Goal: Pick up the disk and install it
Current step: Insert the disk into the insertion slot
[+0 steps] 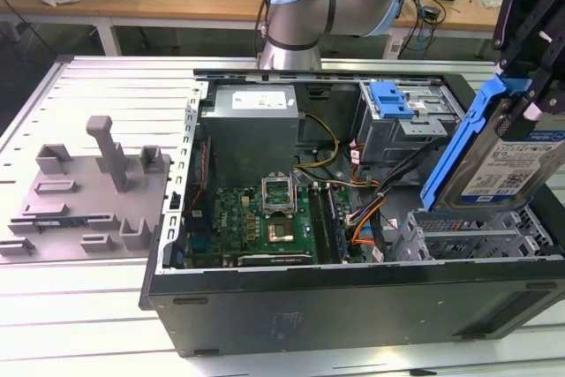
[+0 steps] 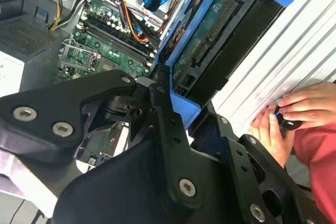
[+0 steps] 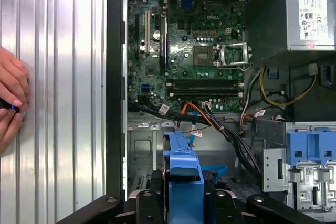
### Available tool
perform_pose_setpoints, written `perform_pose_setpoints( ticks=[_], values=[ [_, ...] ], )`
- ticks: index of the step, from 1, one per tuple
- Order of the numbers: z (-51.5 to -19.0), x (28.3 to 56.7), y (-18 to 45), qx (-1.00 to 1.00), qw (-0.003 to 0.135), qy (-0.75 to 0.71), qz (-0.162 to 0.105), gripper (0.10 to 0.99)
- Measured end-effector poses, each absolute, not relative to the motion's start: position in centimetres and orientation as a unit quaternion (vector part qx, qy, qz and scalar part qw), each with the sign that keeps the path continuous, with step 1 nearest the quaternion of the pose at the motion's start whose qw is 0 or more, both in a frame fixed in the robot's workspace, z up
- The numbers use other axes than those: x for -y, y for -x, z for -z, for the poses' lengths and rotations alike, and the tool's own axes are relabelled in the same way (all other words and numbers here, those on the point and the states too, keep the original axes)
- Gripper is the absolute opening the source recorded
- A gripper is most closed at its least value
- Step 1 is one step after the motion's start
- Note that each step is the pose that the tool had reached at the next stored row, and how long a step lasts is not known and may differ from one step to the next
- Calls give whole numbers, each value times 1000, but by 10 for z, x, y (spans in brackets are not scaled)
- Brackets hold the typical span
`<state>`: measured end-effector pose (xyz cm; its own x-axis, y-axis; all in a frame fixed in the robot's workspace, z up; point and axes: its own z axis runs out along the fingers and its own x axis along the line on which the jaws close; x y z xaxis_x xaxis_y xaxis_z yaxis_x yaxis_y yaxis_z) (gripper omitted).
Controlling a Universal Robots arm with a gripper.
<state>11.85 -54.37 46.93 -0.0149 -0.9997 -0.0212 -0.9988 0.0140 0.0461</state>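
The disk (image 1: pixel 505 154) is a silver drive with a white-and-blue label in a bright blue carrier bracket. It hangs tilted on edge over the metal drive cage (image 1: pixel 468 237) at the exterior view's right end of the open computer case. My black gripper (image 1: pixel 523 94) is shut on the disk's upper part. In the second wrist view the disk's green circuit-board underside (image 2: pixel 210 30) faces the camera, with my gripper (image 2: pixel 184 98) clamped on the blue bracket. In the first wrist view the bracket's edge (image 3: pixel 184 169) sticks out from my gripper (image 3: pixel 184 203) above the case floor.
The case holds a motherboard (image 1: pixel 265 218), a grey power supply (image 1: pixel 252 125), bundled cables (image 1: pixel 371 209) and another blue carrier (image 1: pixel 393 99) in the far bay. A grey fixture (image 1: pixel 88 192) lies at the exterior view's left. A person's hands (image 2: pixel 283 114) rest on the ribbed table beside the case.
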Motion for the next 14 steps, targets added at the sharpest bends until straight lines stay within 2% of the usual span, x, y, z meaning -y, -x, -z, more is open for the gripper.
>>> perform_pose_setpoints(
  ticks=[14],
  values=[
    [-461, 544, -119, 714, 9, -700, 24, 369]
  ],
)
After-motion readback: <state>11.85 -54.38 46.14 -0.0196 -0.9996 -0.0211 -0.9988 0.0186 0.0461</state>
